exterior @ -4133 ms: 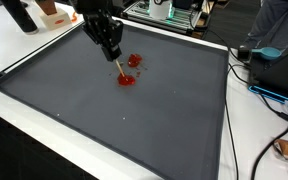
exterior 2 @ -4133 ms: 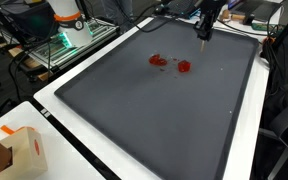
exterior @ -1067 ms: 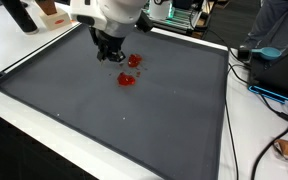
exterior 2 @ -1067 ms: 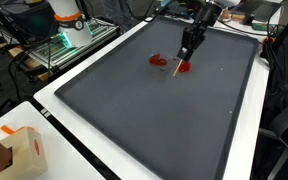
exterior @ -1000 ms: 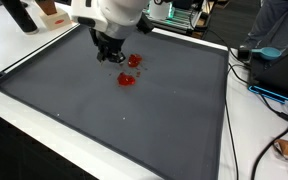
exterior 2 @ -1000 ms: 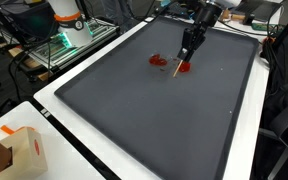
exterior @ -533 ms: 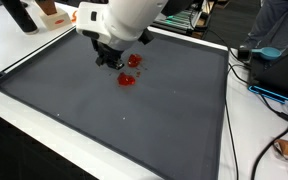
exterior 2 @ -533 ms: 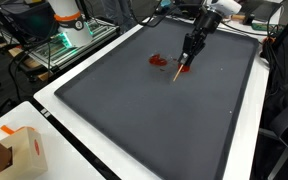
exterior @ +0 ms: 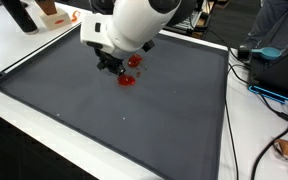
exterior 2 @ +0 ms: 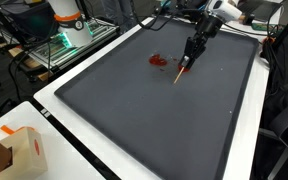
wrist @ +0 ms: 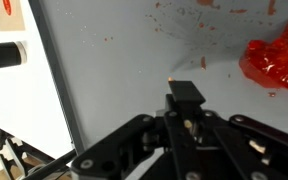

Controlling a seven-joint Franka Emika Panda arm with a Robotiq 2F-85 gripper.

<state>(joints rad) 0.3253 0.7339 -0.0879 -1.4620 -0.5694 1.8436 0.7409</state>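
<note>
My gripper (exterior 2: pixel 192 50) hangs over the far half of a dark grey mat (exterior 2: pixel 134 120) and is shut on a thin pale stick (exterior 2: pixel 182 70). The stick slants down to the mat beside red smears (exterior 2: pixel 160 61). In an exterior view the white arm (exterior: pixel 134 25) covers most of the gripper (exterior: pixel 111 65); one red blob (exterior: pixel 126 81) lies just below it, another (exterior: pixel 136 61) beside it. In the wrist view the black fingers (wrist: pixel 187 95) are pressed together, the stick tip (wrist: pixel 172 76) shows just ahead, and a large red blob (wrist: pixel 277 62) lies to the right.
The mat has a raised black rim (exterior: pixel 227 110) and lies on a white table (exterior: pixel 254 140). A cardboard box (exterior 2: pixel 12 150) stands at one corner. Cables and a laptop (exterior: pixel 279 75) lie beyond the rim, beside a person (exterior: pixel 279 25). Lab equipment (exterior 2: pixel 69 25) stands at the back.
The gripper has come down to the red smears with the stick in it. Over the last second it slid a little further, and the arm leaned over them.
</note>
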